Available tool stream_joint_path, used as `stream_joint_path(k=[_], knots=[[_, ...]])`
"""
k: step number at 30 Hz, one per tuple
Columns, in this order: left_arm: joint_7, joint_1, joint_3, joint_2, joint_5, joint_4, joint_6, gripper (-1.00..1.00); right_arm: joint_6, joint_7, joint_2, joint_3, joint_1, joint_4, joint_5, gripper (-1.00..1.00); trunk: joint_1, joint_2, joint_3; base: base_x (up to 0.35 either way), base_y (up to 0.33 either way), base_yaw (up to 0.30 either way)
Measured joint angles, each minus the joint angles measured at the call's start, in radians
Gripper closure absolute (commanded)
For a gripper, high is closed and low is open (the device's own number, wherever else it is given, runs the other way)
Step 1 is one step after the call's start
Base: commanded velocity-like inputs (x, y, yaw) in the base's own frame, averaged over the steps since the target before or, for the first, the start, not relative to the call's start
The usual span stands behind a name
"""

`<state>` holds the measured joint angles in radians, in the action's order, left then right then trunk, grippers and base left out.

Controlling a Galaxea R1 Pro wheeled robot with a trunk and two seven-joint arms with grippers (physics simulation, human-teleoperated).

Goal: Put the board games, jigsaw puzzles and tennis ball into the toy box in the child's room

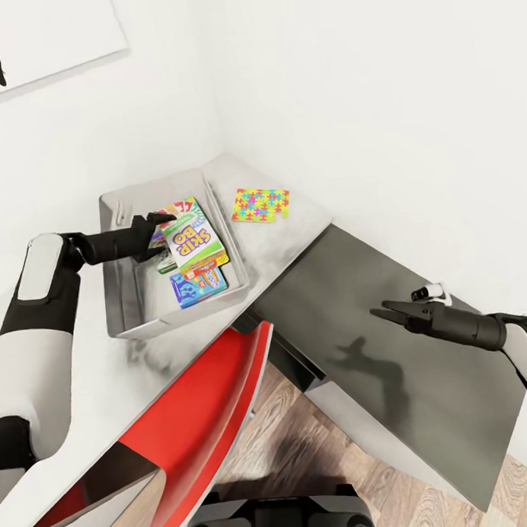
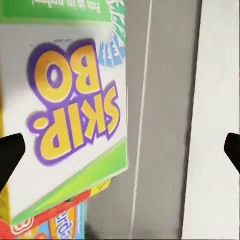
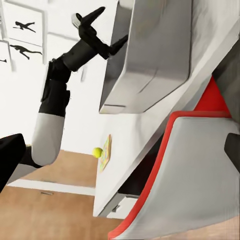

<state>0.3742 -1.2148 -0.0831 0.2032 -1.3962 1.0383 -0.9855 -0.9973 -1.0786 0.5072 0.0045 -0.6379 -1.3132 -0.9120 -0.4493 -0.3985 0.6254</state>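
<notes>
The light grey toy box point(image 1: 125, 303) stands on the pale table point(image 1: 299, 214). Inside it the white-green SKIP-BO board game point(image 1: 190, 238) lies on top of a red-edged one point(image 1: 207, 265) and a blue cartoon one point(image 1: 199, 288). My left gripper point(image 1: 166, 234) hovers open just above the SKIP-BO box point(image 2: 70, 115), touching nothing. A jigsaw puzzle point(image 1: 260, 204) lies on the table just to the right of the box. My right gripper point(image 1: 379, 312) hangs open and empty over the dark cabinet point(image 1: 411, 379). In the right wrist view the tennis ball point(image 3: 97, 152) rests by a second jigsaw puzzle point(image 3: 105, 154) on the table.
A red-and-white chair point(image 1: 202, 407) is pushed against the table's near edge, between my arms. White walls meet in a corner right behind the table, with a black silhouette picture point(image 1: 16, 37) at the upper left. Wood floor point(image 1: 306, 456) shows below the cabinet.
</notes>
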Motion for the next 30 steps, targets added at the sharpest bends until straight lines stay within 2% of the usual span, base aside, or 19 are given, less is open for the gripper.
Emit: stream_joint_path(k=[3,4,9,10,14,15,19,20,24,25,28,30], knots=[[-0.004,0.029,0.003,-0.003,-0.034,0.079,-0.002,-1.0,0.026,-0.001,-0.002,0.0,0.004,0.0,0.001,-1.0,0.0,0.0,0.0,0.0,0.0,0.0],[-0.004,0.029,0.003,-0.003,-0.033,0.08,-0.002,-1.0,0.026,-0.001,-0.002,0.0,0.004,0.0,0.001,-1.0,0.0,0.0,0.0,0.0,0.0,0.0],[-0.009,0.09,0.005,-0.007,-0.092,0.229,-0.002,-1.0,0.037,0.0,-0.002,0.0,0.007,-0.001,0.0,-1.0,0.0,0.0,0.0,0.0,0.0,0.0],[-0.009,0.091,0.005,-0.007,-0.091,0.23,-0.003,-1.0,0.037,0.0,-0.002,0.0,0.007,-0.001,0.0,-1.0,0.0,0.0,0.0,0.0,0.0,0.0],[-0.012,0.166,0.005,-0.008,-0.171,0.356,0.0,-1.0,0.026,0.001,-0.001,0.0,0.007,-0.02,-0.001,-1.0,0.0,0.0,0.0,0.0,0.0,0.0],[-0.012,0.167,0.005,-0.008,-0.171,0.357,-0.001,-1.0,0.026,0.001,0.0,0.0,0.007,-0.02,-0.001,-1.0,0.0,0.0,0.0,0.0,0.0,0.0],[-0.025,0.273,0.006,-0.008,-0.254,0.48,0.002,-1.0,-0.018,0.002,0.004,0.0,0.011,-0.077,0.0,-1.0,0.0,0.0,0.0,0.0,0.0,0.0],[-0.025,0.274,0.006,-0.008,-0.254,0.481,0.002,-1.0,-0.018,0.002,0.004,0.0,0.011,-0.077,0.0,-1.0,0.0,0.0,0.0,0.0,0.0,0.0],[-0.104,0.365,0.011,-0.015,-0.294,0.533,0.003,-1.0,-0.047,0.003,0.006,-0.001,0.025,-0.131,0.001,-1.0,0.0,0.0,-0.002,-0.066,0.0,0.0],[-0.105,0.366,0.011,-0.015,-0.295,0.533,0.003,-1.0,-0.047,0.003,0.006,-0.001,0.025,-0.131,0.001,-1.0,0.0,0.0,-0.003,-0.145,0.0,0.0],[-0.182,0.42,0.013,-0.02,-0.307,0.55,0.004,-1.0,-0.047,0.003,0.006,-0.001,0.031,-0.154,0.002,-1.0,0.0,0.0,-0.006,-0.203,0.0,0.0],[-0.206,0.434,0.013,-0.021,-0.31,0.554,0.004,-1.0,-0.047,0.003,0.006,-0.001,0.032,-0.159,0.002,-1.0,-0.001,0.0,-0.008,-0.237,0.0,0.0]])
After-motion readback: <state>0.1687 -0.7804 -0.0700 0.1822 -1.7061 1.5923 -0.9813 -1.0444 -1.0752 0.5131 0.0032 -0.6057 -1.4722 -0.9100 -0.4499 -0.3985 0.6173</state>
